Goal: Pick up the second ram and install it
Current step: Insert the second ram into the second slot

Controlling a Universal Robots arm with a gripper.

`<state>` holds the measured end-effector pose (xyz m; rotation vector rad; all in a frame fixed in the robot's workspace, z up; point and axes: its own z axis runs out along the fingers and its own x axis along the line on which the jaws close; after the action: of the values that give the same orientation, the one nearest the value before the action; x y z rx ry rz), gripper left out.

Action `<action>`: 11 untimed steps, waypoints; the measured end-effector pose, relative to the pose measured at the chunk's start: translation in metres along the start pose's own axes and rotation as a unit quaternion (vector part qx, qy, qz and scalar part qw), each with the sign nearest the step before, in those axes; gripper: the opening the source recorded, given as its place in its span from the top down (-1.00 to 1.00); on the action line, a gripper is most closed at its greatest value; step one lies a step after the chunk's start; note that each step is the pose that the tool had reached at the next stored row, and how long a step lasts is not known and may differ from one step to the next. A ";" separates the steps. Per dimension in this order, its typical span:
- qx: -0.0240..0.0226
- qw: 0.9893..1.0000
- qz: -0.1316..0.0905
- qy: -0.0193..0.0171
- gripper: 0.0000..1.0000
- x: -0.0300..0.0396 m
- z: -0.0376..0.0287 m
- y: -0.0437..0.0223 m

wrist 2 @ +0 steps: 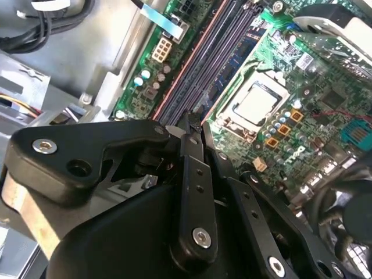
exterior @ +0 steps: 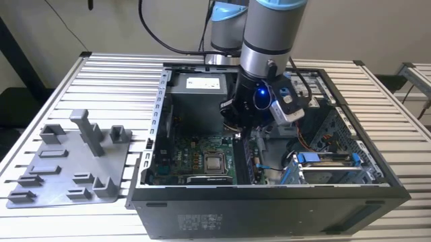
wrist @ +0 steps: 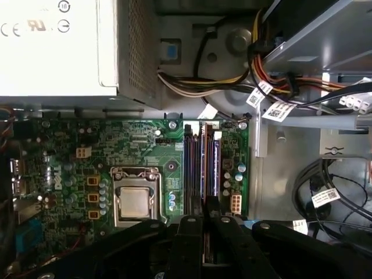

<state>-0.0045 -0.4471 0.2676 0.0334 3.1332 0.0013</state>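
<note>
Ram (wrist: 207,174), dark, thin, upright in hand (wrist: 206,218)

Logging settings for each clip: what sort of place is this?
Likely a lab or workshop bench for PC assembly: an open computer case on a slatted metal table, a grey parts tray beside it, and the gripper over the motherboard's memory slots.

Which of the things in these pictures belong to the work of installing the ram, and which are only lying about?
Belong to the job:
- gripper, over the slots
- memory slots
- motherboard

Only lying about:
- grey tray, on the table beside the case
- power supply
- processor socket
- cable bundle
</note>
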 end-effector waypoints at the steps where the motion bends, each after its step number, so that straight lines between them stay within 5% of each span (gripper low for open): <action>1: 0.000 1.000 0.000 0.000 0.72 0.0006 0.0017 -0.0001; 11: 0.000 1.000 0.008 0.000 0.72 0.0050 0.0139 -0.0083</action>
<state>-0.0096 -0.4552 0.2536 0.0600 3.1329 0.0014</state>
